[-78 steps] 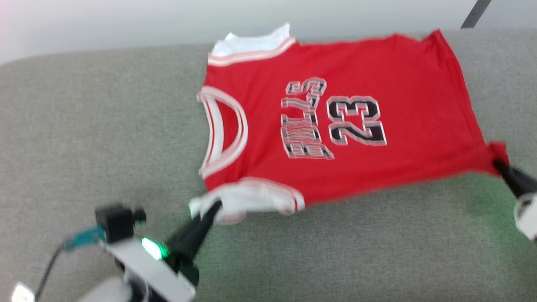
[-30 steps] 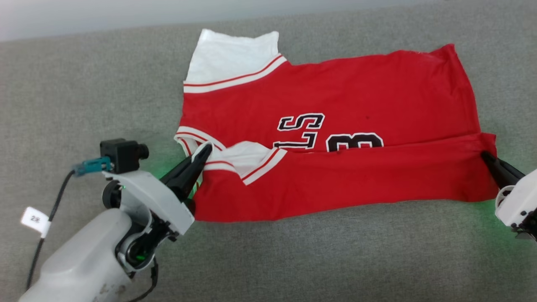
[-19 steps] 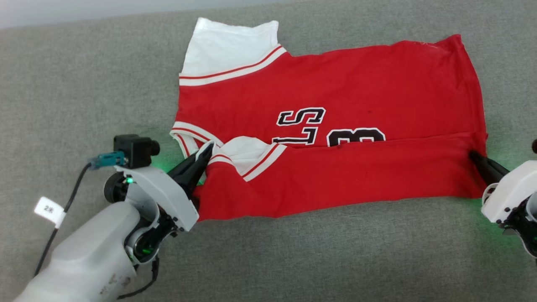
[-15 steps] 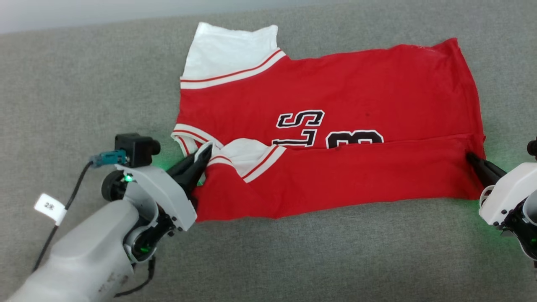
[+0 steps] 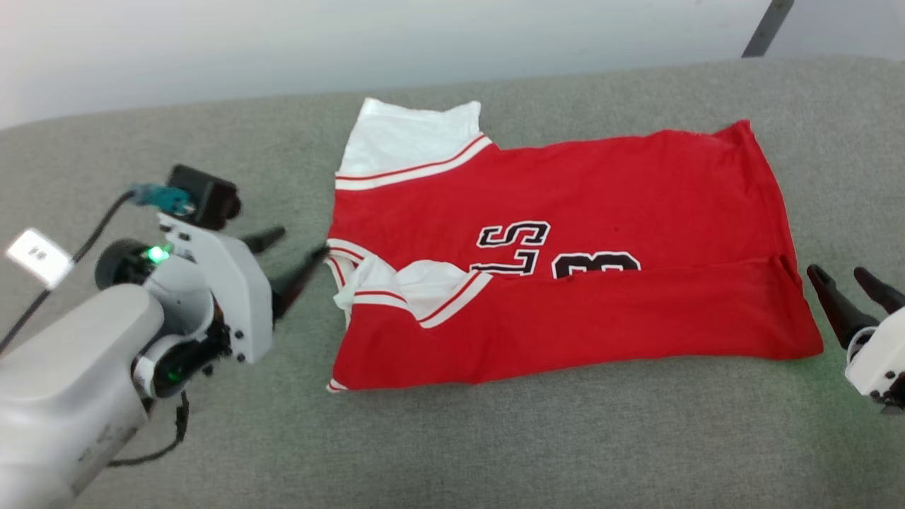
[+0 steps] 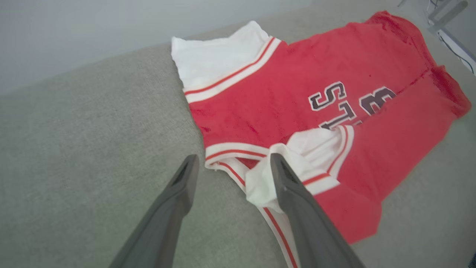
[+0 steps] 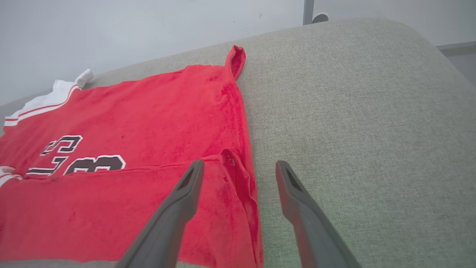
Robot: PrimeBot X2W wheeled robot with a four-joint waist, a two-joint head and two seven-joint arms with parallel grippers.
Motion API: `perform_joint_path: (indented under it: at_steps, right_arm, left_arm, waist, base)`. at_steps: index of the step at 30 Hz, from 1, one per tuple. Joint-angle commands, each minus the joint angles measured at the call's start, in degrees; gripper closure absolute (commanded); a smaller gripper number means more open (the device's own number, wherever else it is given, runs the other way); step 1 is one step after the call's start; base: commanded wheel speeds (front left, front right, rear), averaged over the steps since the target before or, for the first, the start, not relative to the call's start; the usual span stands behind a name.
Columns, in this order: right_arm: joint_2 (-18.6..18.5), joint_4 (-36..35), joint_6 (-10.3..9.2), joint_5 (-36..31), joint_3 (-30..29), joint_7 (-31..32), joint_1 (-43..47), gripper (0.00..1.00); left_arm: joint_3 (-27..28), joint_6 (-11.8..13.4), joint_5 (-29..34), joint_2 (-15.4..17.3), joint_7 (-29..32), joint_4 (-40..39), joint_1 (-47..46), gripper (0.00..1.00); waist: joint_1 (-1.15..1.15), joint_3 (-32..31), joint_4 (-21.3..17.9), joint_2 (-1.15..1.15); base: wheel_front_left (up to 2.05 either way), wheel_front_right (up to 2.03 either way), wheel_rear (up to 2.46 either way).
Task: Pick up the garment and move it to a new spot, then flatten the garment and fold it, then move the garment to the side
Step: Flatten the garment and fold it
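Jaws spread, left gripper (image 5: 300, 240) and right gripper (image 5: 837, 271) flank the garment (image 5: 565, 283); its bunched nine-o'clock sleeve may snag a finger.

Grey fabric surface (image 5: 495, 452) carrying one red garment (image 5: 601, 198)
It lies flat near the far edge, white sleeve toward that edge, its near long side folded up over the lettering.

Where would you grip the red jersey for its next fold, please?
On the jersey, probably the unfolded far edge: left gripper on the white sleeve, right gripper on the far hem corner, each from its own end. The near side lies folded over the lettering.
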Motion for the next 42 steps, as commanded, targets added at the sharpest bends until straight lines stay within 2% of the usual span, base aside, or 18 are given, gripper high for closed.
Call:
perform_joint_path:
  at_steps: [1,6,9,11,15,18,24,25,26,27,29,32,37,42]
  right_arm:
    - [0.07,-0.32,-0.06,-0.01,-0.46,0.11,0.99,0.0]
    - [0.67,-2.03,-0.06,-0.2,-1.75,0.9,2.49,0.0]
    - [1.3,-2.93,-0.06,-0.43,-2.24,1.21,2.82,0.0]
    - [1.75,-3.51,-0.06,-0.53,-2.24,1.52,2.77,0.0]
    - [2.2,-4.49,-0.06,-0.51,-2.41,1.98,2.56,0.0]
    - [2.44,-5.18,-0.06,-0.78,-2.69,2.22,1.88,0.0]
    - [2.36,-5.8,-0.06,-1.03,-3.33,2.66,1.76,0.0]
    - [2.21,-5.92,-0.06,-1.04,-3.32,2.84,1.95,0.0]
    - [1.98,-6.05,-0.06,-1.06,-3.21,3.22,2.15,0.0]
    - [1.67,-6.29,-0.06,-1.04,-3.08,3.61,2.27,0.0]
    - [0.91,-6.87,-0.06,-1.04,-2.47,4.85,2.38,0.0]
    - [-1.05,-7.77,-0.06,-1.36,-0.21,8.44,2.45,0.0]
    - [-5.49,-9.39,-0.06,-1.48,5.41,18.25,1.32,0.0]
    - [-7.66,-9.73,-0.06,-1.18,9.9,26.36,-1.22,0.0]
  left_arm:
    - [-0.54,0.48,-1.1,0.42,2.23,-1.33,-0.21,0.0]
    - [-3.79,3.94,-6.72,3.74,19.02,-10.44,-0.2,0.0]
    - [-4.5,6.51,-9.28,5.04,24.69,-14.6,-0.41,0.0]
    - [-4.45,8.21,-10.14,5.36,25.76,-15.53,-0.21,0.0]
    - [-4.4,9.81,-11.83,4.13,26.57,-14.62,1.08,0.0]
    - [-4.4,9.6,-13.36,3.07,26.48,-11.39,2.3,0.0]
    - [-5.15,7.32,-15.88,0.41,26.54,-4.51,5.81,0.0]
    - [-5.33,6.71,-16.15,0.04,26.51,-3.78,6.24,0.03]
    - [-5.36,6.26,-16.51,-0.22,26.37,-3.1,6.71,0.16]
    - [-5.32,5.75,-16.9,-0.54,26.26,-2.65,7.2,0.51]
    - [-5.16,4.49,-17.95,-1.28,26.32,-2.32,7.87,1.0]
    - [-4.74,3.15,-18.67,-1.67,26.31,-2.03,7.97,1.0]
    - [-4.68,2.17,-17.89,-2.34,25.52,-1.38,7.65,1.0]
    - [-4.64,1.35,-17.49,-3.08,25.0,-1.54,7.04,1.0]
  waist:
    - [0.0,-1.4,0.85,0.0]
    - [0.0,-1.95,0.91,0.0]
    - [0.0,-1.44,0.49,0.0]
    - [0.0,-0.72,-0.06,0.0]
    - [0.0,0.7,-1.17,0.0]
    - [0.0,1.69,-2.24,0.0]
    - [0.0,2.37,-3.76,0.0]
    - [0.0,2.39,-3.89,0.0]
    - [0.0,2.39,-3.98,0.0]
    - [0.0,2.38,-4.02,0.0]
    - [0.0,2.33,-4.02,0.0]
    - [0.0,2.3,-3.84,0.0]
    - [0.0,2.37,-3.3,0.0]
    - [0.0,2.65,-2.72,0.0]
  base:
    - [0.0,0.0,0.0]
    - [0.0,0.0,0.0]
    - [0.0,0.0,0.0]
    - [0.0,0.0,0.0]
    - [0.0,0.0,0.0]
    - [0.0,0.0,0.0]
    - [0.0,0.0,0.0]
    - [0.0,0.0,0.0]
    - [0.0,0.0,0.0]
    - [0.0,0.0,0.0]
    - [0.0,0.0,0.0]
    - [0.0,0.0,0.0]
    - [0.0,0.0,0.0]
    - [0.0,0.0,0.0]
